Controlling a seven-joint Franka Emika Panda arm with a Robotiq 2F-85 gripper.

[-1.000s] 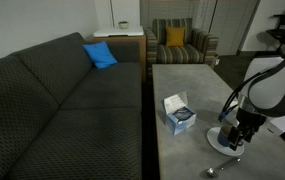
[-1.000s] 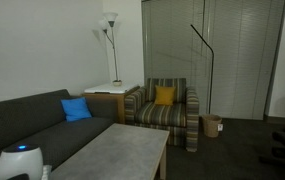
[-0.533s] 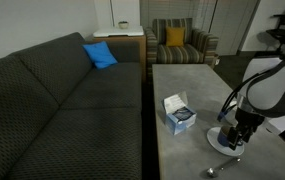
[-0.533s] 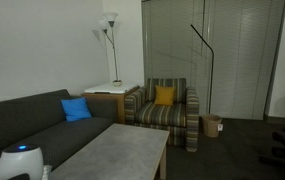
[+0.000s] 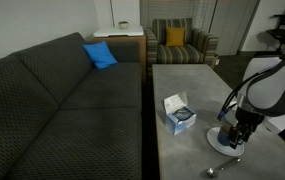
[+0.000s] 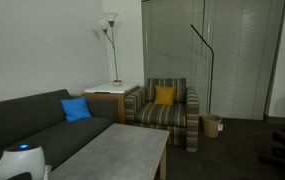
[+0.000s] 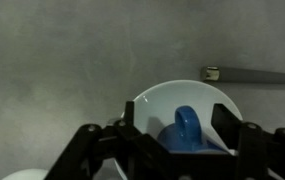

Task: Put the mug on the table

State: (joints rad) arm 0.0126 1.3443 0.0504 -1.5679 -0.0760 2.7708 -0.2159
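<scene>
In the wrist view the blue mug (image 7: pixel 187 128) sits on a white round plate (image 7: pixel 162 100), its handle pointing up in the picture. My gripper (image 7: pixel 178 140) is lowered over it with one finger on each side. The fingers stand apart, and a gap shows at the left finger. In an exterior view the gripper (image 5: pixel 234 137) hangs right over the plate (image 5: pixel 218 146) near the front of the grey table (image 5: pixel 187 85); the mug shows to the left of the fingers there. The table also shows in an exterior view (image 6: pixel 122 150).
A blue and white tissue box (image 5: pixel 178 115) stands on the table beside the plate. A spoon (image 5: pixel 222 168) lies near the front edge, and its handle (image 7: pixel 252 75) shows beyond the plate. A dark sofa (image 5: pixel 62 100) runs along the table. A striped armchair (image 5: pixel 180 45) stands behind.
</scene>
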